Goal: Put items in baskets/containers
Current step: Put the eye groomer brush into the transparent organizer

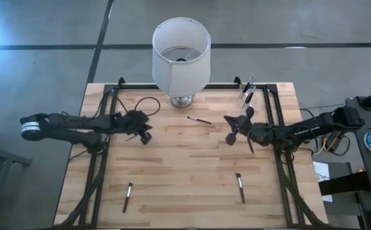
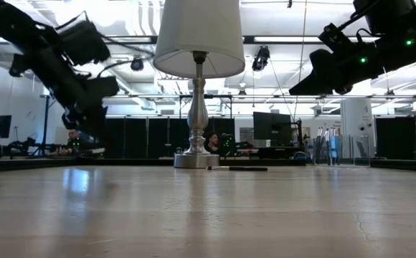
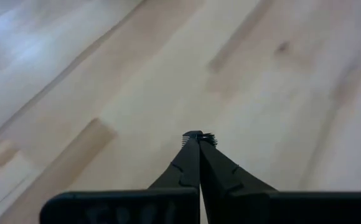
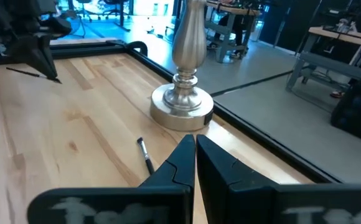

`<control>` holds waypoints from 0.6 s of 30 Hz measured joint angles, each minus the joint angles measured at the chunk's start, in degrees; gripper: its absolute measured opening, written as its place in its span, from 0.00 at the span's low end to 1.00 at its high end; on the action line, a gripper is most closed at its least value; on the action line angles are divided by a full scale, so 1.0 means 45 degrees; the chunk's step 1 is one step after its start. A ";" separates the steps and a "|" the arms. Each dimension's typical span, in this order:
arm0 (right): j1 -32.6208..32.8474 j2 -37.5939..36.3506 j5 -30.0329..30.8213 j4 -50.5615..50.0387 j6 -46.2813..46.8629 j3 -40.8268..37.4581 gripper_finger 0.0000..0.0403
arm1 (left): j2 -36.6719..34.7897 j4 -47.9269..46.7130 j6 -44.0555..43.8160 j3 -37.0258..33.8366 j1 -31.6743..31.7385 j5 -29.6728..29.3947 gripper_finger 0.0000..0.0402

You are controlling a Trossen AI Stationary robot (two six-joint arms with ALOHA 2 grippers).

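Left gripper (image 1: 146,137) closed above pale wood-plank table (image 1: 185,179)

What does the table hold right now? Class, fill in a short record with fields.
lamp: white shade on a metal base, at the far edge
loose brushes: one near the base, two near the front
cup: clear cup with brushes, far right corner
left end effector: shut, above the table
right end effector: shut, empty
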 joint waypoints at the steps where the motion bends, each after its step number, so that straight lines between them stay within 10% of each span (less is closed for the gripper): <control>1: 0.0067 0.0001 -0.0006 -0.0005 0.0072 -0.0051 0.02 | -0.0035 0.0329 -0.0088 -0.0010 -0.0285 -0.0020 0.00; 9: 0.1068 0.0978 -0.0134 0.1075 0.0545 -0.0360 0.02 | 0.0021 0.4349 -0.0369 -0.0026 -0.2384 -0.0072 0.00; 18: 0.1087 0.4870 -0.4198 0.9097 -0.1049 -0.0788 0.02 | 0.1219 1.0933 0.0583 -0.0618 -0.4150 -0.0101 0.00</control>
